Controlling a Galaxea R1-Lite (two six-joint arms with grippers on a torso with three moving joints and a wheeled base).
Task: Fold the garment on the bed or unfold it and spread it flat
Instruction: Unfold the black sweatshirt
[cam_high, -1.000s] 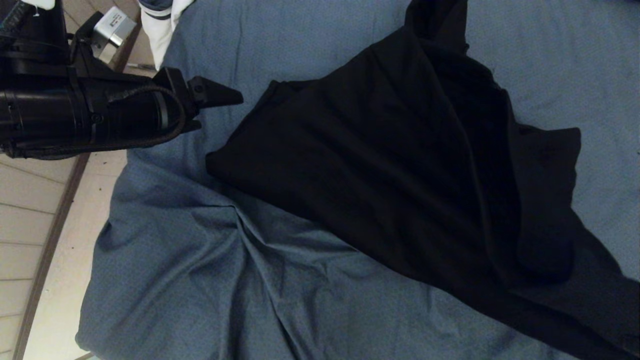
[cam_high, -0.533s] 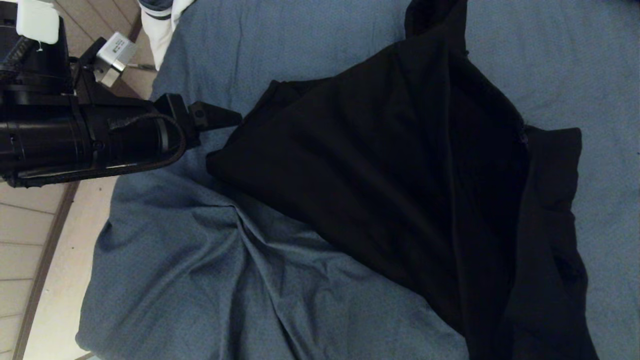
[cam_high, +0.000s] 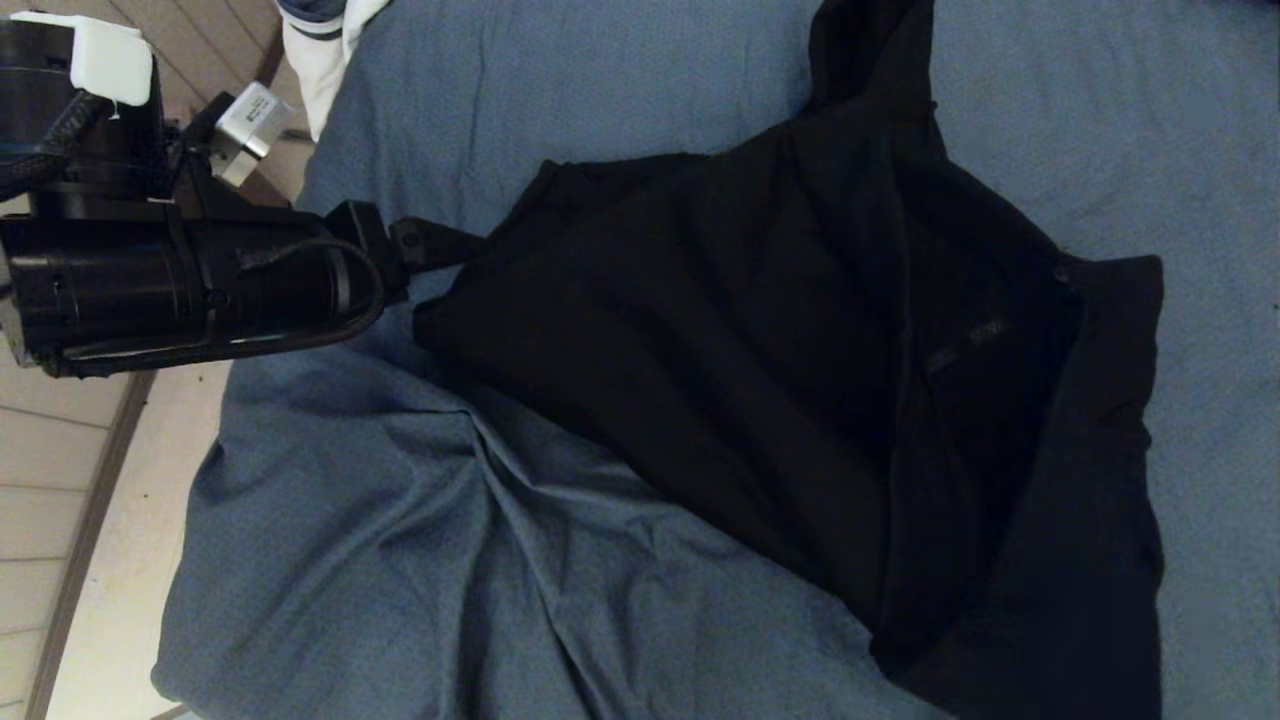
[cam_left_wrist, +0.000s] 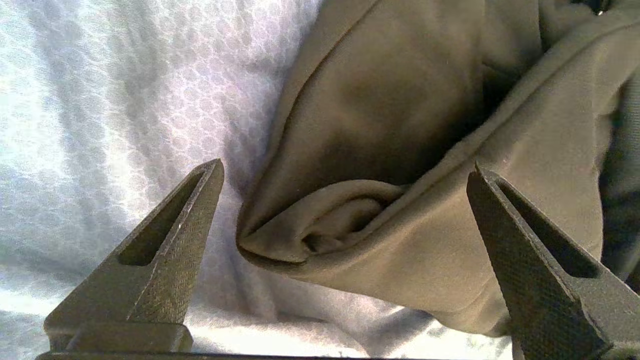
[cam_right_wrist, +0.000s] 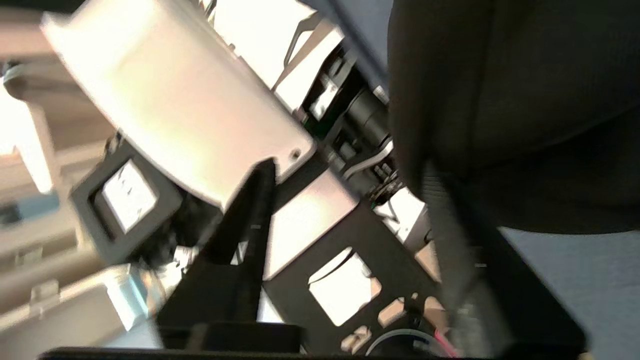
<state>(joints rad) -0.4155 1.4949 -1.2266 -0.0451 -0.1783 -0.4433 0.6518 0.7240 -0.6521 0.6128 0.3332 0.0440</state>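
Hoodie (cam_high: 800, 380): a large black garment is being shown lying across the right half of the bed, partly doubled over, with one panel folded back along its right edge and a narrow part trailing toward the far side.
Bed (cam_high: 420, 560): a blue-grey sheet is being shown wrinkled near the front left corner, beneath and around the hoodie.
Near corner of the hoodie (cam_left_wrist: 320, 235): a rolled, bunched fold is being framed between the left fingers, resting on the sheet.
Left gripper (cam_high: 440, 240): it is being held slanting downward at the hoodie's left edge, fingers wide apart, nothing clamped.
Right gripper (cam_right_wrist: 345, 200): seen only in its own wrist view, it is being held with fingers apart; dark cloth is lying against one finger, though nothing appears to be clamped.
Step in hand: the left corner is probably being approached for a grasp.
Doing it well: only the top layer of cloth should be pinched, with the sheet left out, and the bite taken deep enough to prevent slipping.
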